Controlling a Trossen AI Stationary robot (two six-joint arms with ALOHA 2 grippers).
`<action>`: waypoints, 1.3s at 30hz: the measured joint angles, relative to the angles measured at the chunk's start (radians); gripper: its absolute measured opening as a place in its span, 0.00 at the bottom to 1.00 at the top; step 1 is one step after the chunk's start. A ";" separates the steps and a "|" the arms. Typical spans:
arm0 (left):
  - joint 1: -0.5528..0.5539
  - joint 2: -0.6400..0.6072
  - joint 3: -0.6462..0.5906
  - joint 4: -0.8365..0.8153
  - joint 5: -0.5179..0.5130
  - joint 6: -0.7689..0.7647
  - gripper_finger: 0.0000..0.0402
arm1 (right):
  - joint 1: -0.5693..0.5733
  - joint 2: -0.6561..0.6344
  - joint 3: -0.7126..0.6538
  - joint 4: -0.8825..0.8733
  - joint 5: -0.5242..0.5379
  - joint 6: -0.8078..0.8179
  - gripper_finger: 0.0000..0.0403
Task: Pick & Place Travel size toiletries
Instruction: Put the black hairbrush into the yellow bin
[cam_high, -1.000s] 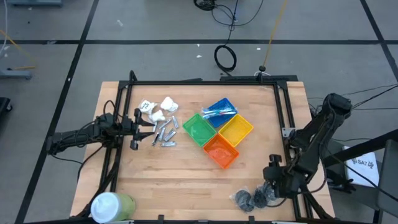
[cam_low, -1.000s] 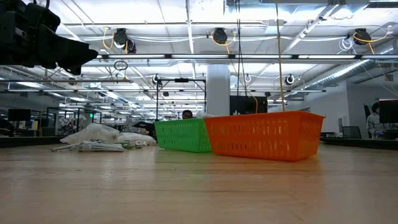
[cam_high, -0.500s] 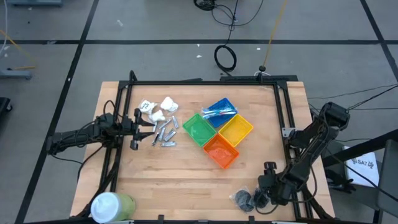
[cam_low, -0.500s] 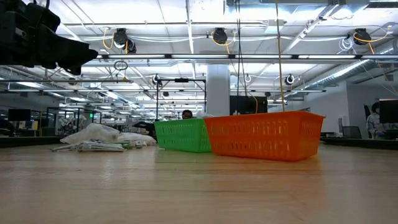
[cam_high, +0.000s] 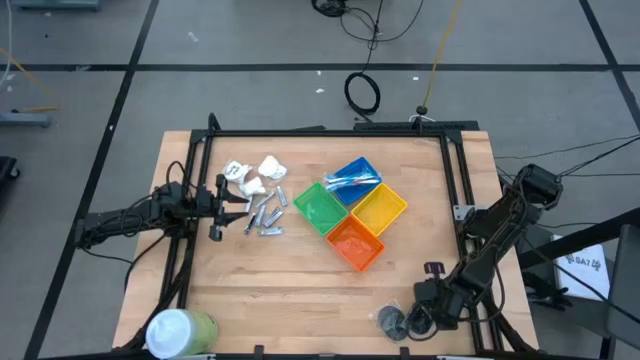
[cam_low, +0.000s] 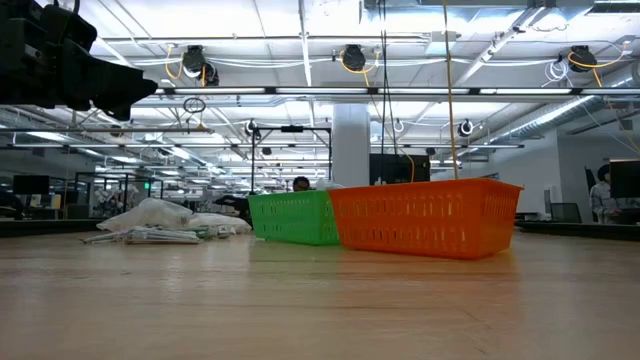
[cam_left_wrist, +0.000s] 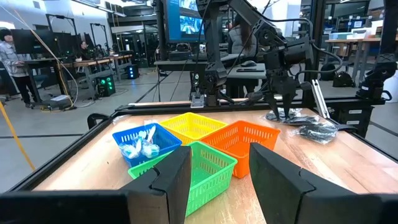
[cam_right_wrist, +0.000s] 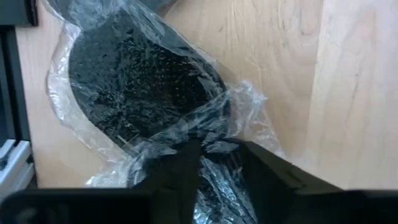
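Two dark grey round wads (cam_high: 392, 321) in clear wrap lie at the table's near right. My right gripper (cam_right_wrist: 219, 171) is down on them, shut on one wad (cam_right_wrist: 143, 87). White packets (cam_high: 255, 175) and silver metal pieces (cam_high: 265, 215) lie at the left. My left gripper (cam_high: 240, 198) hovers beside them, open with nothing between its fingers (cam_left_wrist: 168, 180). Blue-and-white sticks (cam_left_wrist: 142, 144) lie in the blue bin (cam_high: 352, 177). My right gripper pinches the crinkled clear wrap (cam_right_wrist: 217, 140) at the edge of a dark wad between its two fingers (cam_right_wrist: 180, 165). It comes from above, pointing down. The wad lies on the table. One layer or several, I cannot tell.
Green (cam_high: 320, 207), yellow (cam_high: 378, 207) and orange (cam_high: 355, 243) bins join the blue one in a diamond at mid-table. A green-and-white cylinder (cam_high: 180, 330) lies at the near left corner. A black frame (cam_high: 330, 133) borders the table.
My right gripper has moved toward the near edge and a little left, coming down onto the dark wads. The left arm and the other things have kept still.
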 joint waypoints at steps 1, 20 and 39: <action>0.000 0.000 0.000 0.000 0.000 0.000 0.40 | -0.005 0.000 -0.003 0.006 -0.005 -0.006 0.23; 0.000 0.000 0.000 0.000 0.000 0.000 0.40 | -0.058 -0.070 -0.015 0.025 0.002 -0.172 0.00; 0.000 0.000 0.000 0.000 0.000 0.000 0.40 | -0.071 -0.230 -0.018 0.076 0.100 -0.112 0.31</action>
